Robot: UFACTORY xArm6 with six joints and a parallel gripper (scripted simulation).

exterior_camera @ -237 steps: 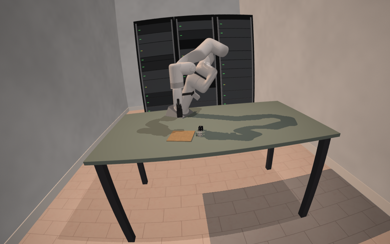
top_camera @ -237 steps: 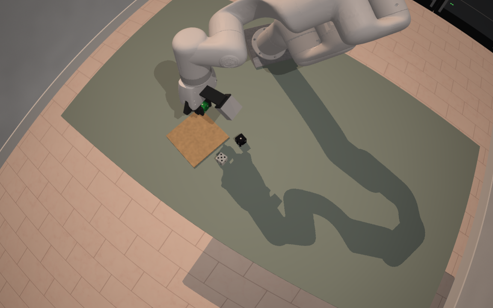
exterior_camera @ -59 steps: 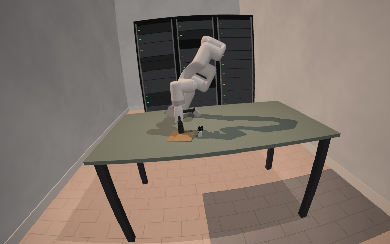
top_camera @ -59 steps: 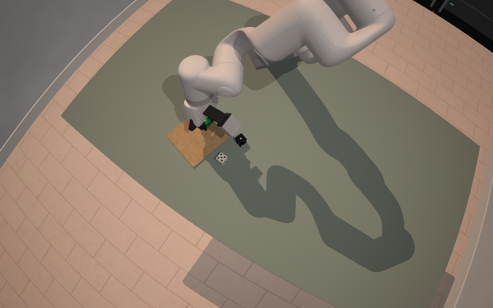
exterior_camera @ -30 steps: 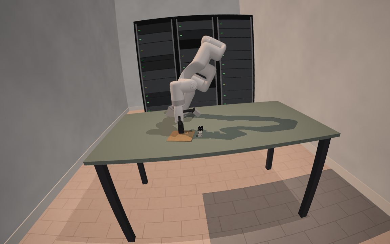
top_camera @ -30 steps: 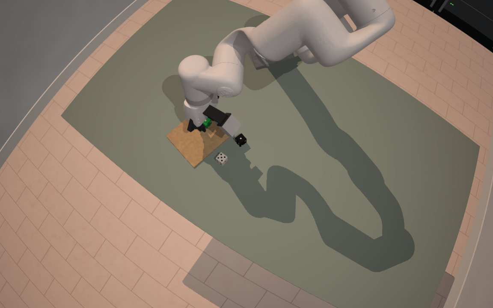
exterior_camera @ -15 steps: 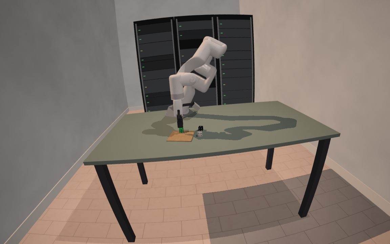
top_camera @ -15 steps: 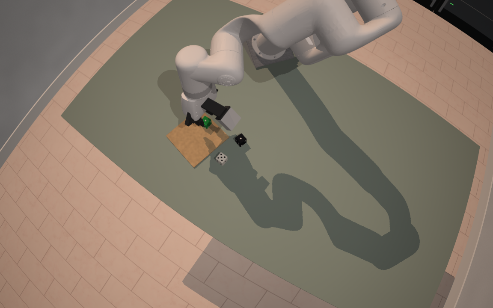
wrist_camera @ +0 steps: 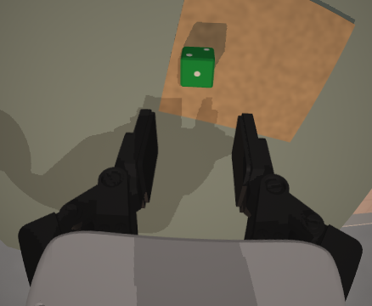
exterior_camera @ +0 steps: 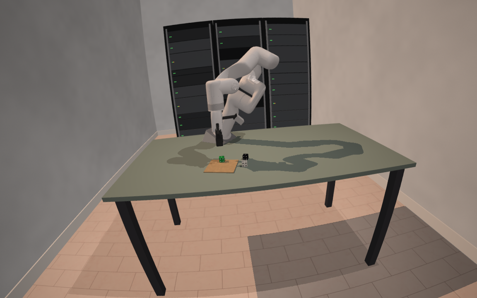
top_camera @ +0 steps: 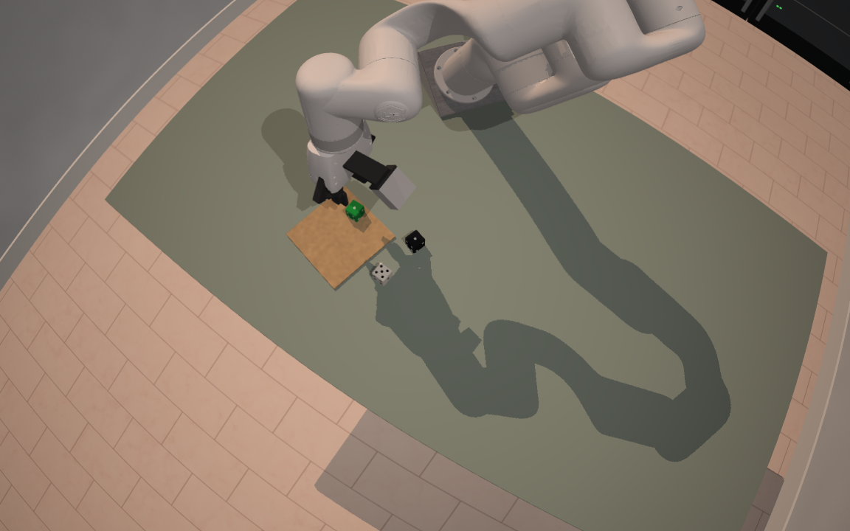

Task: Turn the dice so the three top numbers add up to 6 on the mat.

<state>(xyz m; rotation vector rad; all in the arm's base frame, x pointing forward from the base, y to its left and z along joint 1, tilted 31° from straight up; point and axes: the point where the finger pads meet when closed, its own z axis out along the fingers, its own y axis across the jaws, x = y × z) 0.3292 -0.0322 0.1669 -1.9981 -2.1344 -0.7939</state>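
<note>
The green die [top_camera: 355,210] [exterior_camera: 221,159] [wrist_camera: 197,68] lies flat on the tan mat [top_camera: 322,244] [exterior_camera: 218,168] [wrist_camera: 271,64], close to one edge, with one pip on top. The black die [top_camera: 415,240] [exterior_camera: 245,156] lies on the table beyond the mat's corner, one pip on top. The white die [top_camera: 381,271] [exterior_camera: 244,163] lies on the table beside the mat, five pips on top. My gripper [top_camera: 330,196] [exterior_camera: 219,145] [wrist_camera: 195,132] is open and empty, raised above the table near the mat's robot-side corner. The green die is outside its fingers.
The green-grey table [top_camera: 217,217] [exterior_camera: 151,174] carries the robot base [top_camera: 441,99] behind the mat. The wrist camera housing [top_camera: 395,186] juts out beside the gripper, above the table. The arm's shadow falls beside the white and black dice.
</note>
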